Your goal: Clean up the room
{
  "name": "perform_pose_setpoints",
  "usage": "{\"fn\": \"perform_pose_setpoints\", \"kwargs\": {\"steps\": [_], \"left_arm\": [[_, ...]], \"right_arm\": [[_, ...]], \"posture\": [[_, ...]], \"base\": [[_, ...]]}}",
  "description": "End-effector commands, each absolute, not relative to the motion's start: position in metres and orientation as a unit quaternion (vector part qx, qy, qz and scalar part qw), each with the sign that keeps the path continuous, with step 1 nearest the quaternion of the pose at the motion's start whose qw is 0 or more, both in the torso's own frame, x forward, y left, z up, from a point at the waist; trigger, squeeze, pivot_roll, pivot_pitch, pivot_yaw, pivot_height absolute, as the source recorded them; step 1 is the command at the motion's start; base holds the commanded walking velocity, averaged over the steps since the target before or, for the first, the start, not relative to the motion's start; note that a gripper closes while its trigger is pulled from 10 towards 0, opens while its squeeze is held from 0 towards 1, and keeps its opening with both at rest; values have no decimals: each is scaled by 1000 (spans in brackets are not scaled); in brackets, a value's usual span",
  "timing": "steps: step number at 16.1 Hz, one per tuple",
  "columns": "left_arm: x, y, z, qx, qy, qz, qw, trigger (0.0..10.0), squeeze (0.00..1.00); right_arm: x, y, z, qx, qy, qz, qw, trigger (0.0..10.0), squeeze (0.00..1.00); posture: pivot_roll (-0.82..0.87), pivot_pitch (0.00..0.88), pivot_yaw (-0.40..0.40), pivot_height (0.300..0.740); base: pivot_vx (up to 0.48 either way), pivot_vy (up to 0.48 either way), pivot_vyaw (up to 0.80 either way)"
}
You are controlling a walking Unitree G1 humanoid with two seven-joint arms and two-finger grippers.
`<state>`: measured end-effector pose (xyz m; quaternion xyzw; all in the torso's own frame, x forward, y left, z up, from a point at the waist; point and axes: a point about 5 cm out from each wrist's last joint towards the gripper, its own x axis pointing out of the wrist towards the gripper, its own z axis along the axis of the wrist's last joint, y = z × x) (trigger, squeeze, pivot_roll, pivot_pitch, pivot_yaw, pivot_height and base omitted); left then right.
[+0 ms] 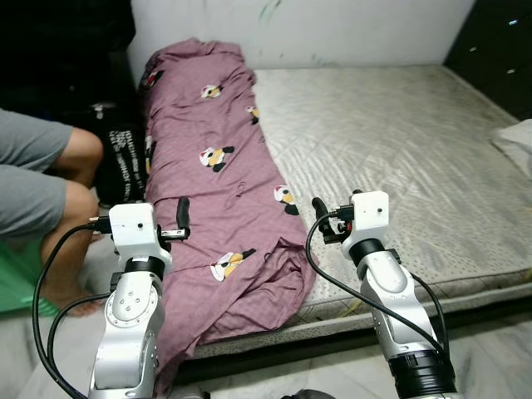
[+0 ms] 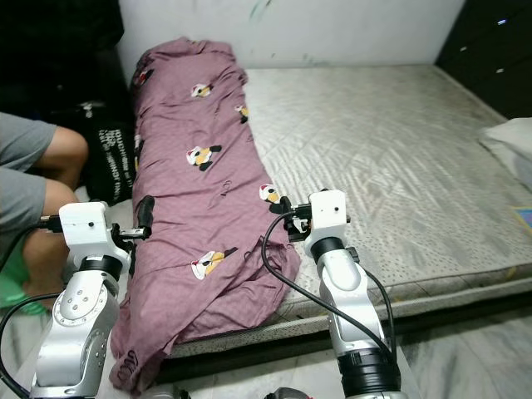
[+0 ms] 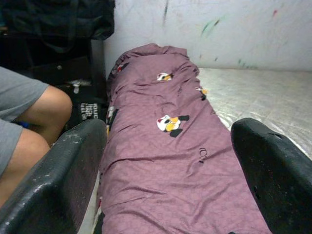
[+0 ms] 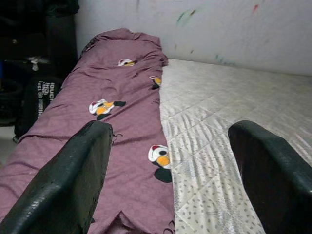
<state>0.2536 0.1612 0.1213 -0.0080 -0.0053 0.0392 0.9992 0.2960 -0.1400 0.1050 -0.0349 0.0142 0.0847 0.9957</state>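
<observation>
A home bedroom: bare mattress [image 1: 399, 150] with purple quilt [image 1: 216, 183] against a wall.

We see a mauve blanket [image 1: 212, 174] with small cartoon birds in black, white and yellow. The mattress [image 1: 391, 141] is pale grey with a quilted, speckled pattern. The wall [image 1: 332, 29] is white with green marks. The person's shorts [image 1: 29, 170] are grey.

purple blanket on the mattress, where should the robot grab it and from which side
Probably the near end of the purple blanket, where it bunches and spills over the mattress edge: loose folds there give something to pinch. Come from the foot of the bed, straight ahead. The left pincer and right pincer both hang open over that end, apart from it.
</observation>
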Motion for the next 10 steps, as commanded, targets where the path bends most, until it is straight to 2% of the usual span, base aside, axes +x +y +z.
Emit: {"fn": "perform_pose_setpoints", "kwargs": {"steps": [1,10], "left_arm": [[253,160,124,-9,-8,35,999,10000,0],[253,162,121,-13,1,41,999,10000,0]], "right_arm": [[297,-142,109,-34,7,83,996,10000,0],[297,-143,111,-30,2,83,996,10000,0]], "posture": [[30,8,-55,707],[28,9,-55,617]], "base": [[0,0,0],[0,0,0]]}}
